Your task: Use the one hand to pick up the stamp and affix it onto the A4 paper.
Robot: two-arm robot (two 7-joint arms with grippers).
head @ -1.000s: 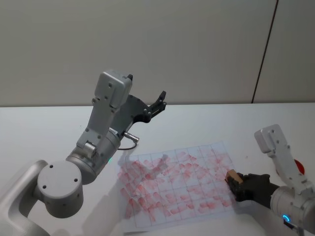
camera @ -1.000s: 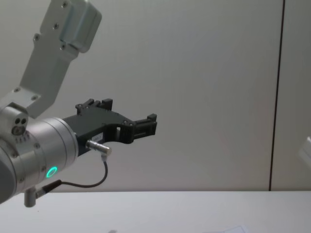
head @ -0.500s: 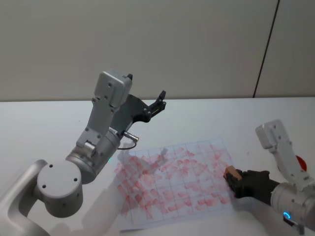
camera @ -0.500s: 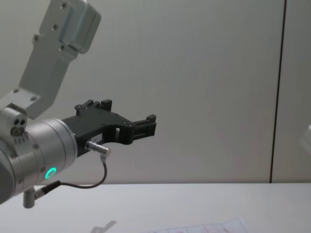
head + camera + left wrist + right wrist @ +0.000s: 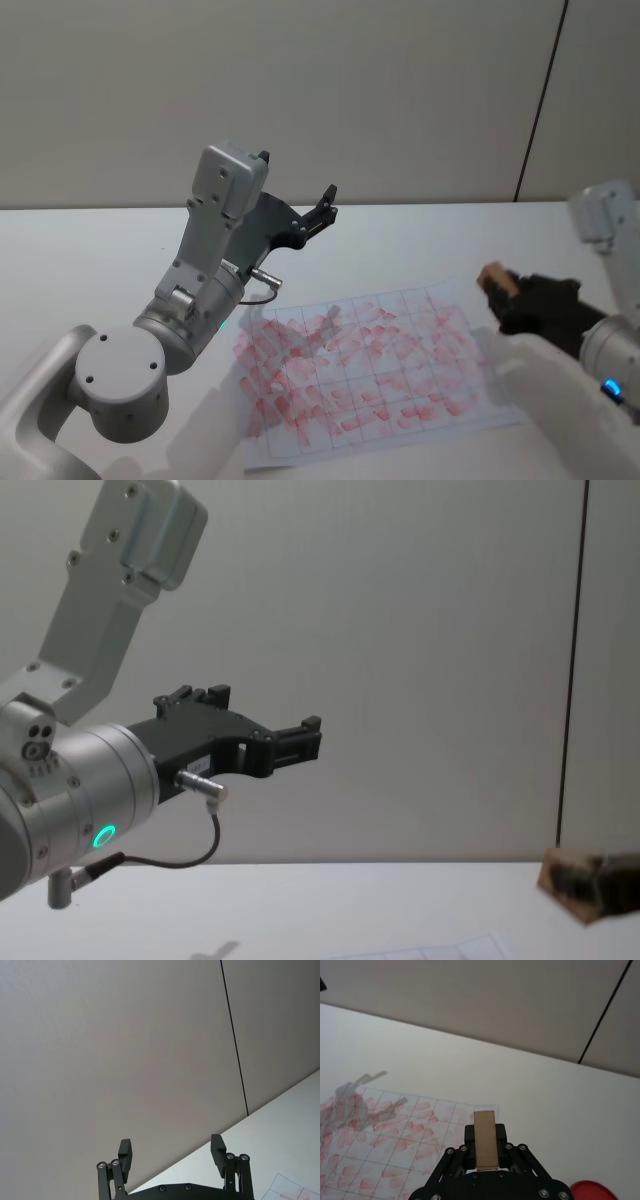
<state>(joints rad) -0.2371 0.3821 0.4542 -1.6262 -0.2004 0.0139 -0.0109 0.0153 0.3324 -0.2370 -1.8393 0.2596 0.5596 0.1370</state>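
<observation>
The right gripper (image 5: pixel 506 291), jaws clamped on the wooden stamp (image 5: pixel 495 278), holds it raised off the table near the far right corner of the red-marked A4 paper (image 5: pixel 370 385), while the left gripper (image 5: pixel 171 1152) hangs high beyond the paper's far left side, fingers apart.

**Colours and patterns.** A4 paper (image 5: pixel 370 375): white, ruled with a faint pale grid, nearly every cell smeared with red-pink prints; the margin toward 6 o'clock is plain white. Stamp (image 5: pixel 494 277): tan wood with darker brown patches, paler and even on its long face. Right gripper (image 5: pixel 505 292): matt black with silver screw heads; a blue light (image 5: pixel 607 388) glows at 4 o'clock in the head view. Left gripper (image 5: pixel 171 1152): also black, on a silver-grey arm (image 5: pixel 215 250) with a green ring light (image 5: pixel 104 834). Table (image 5: pixel 80 260): plain white. Wall (image 5: pixel 350 90): beige-grey, with one thin dark seam (image 5: pixel 540 100) at 1 o'clock. Disc (image 5: pixel 592 1191): red.
</observation>
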